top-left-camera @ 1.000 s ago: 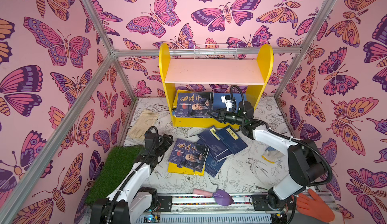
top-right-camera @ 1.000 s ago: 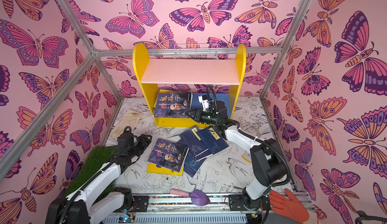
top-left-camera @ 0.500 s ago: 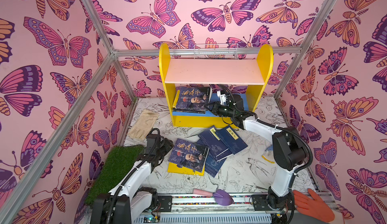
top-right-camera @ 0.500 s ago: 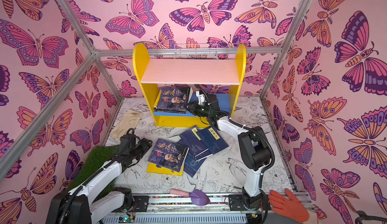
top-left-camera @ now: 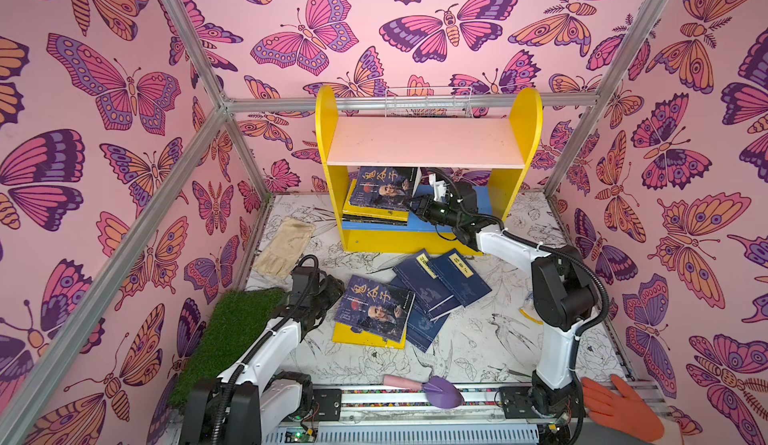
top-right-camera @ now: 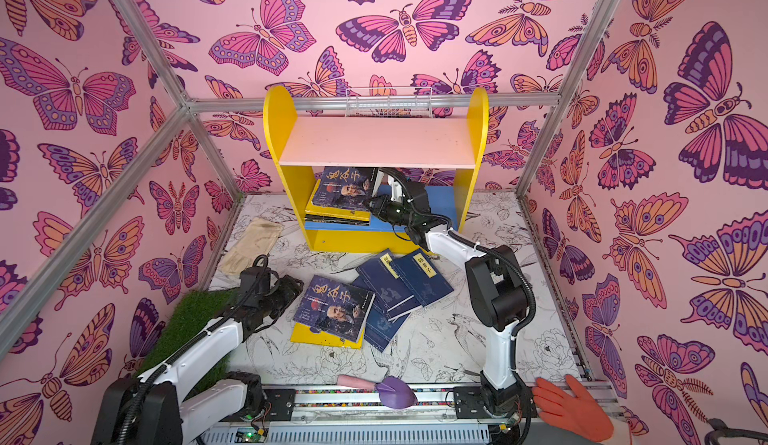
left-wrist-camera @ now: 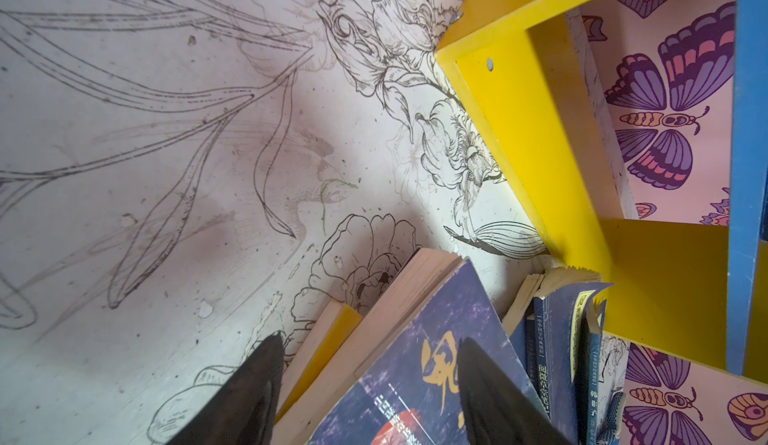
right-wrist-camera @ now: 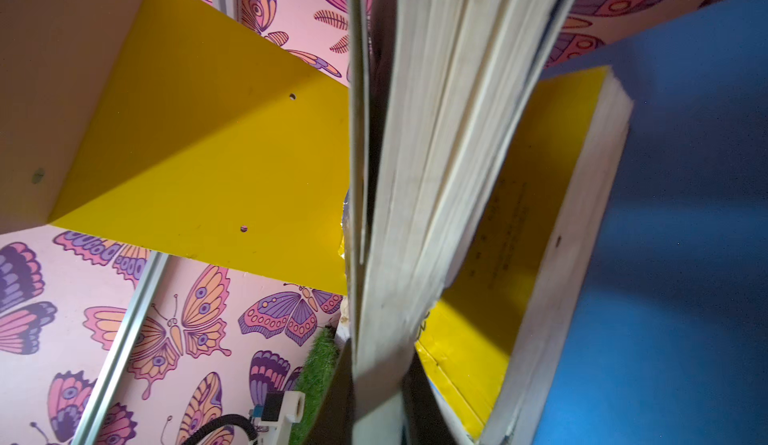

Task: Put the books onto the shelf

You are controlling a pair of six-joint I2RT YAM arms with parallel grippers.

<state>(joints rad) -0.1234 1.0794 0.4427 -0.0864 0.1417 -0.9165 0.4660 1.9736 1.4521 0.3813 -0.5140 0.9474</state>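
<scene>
Right gripper (top-left-camera: 417,207) was clamped on the edge of a portrait-cover paperback (top-left-camera: 380,189), which sat tilted over a yellow book (top-left-camera: 376,215) on the blue lower board (top-left-camera: 419,226) of the shelf (top-left-camera: 428,143). Left gripper (left-wrist-camera: 370,343), jaws apart, straddled the edge of a second portrait paperback (left-wrist-camera: 415,384) topping the floor pile beside navy books (top-left-camera: 442,280).

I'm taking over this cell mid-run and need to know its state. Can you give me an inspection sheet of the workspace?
Surface: flower-print floor, scuffed.
Job's things: shelf holds a stack, top book tilted; floor pile loose.
Clutter: cloth glove, grass mat, trowel, orange glove, wire basket.
Grippers: right gripper shut on top book; left gripper open at floor pile.
Cables: black cable along right arm.
Surroundings: butterfly walls.
</scene>
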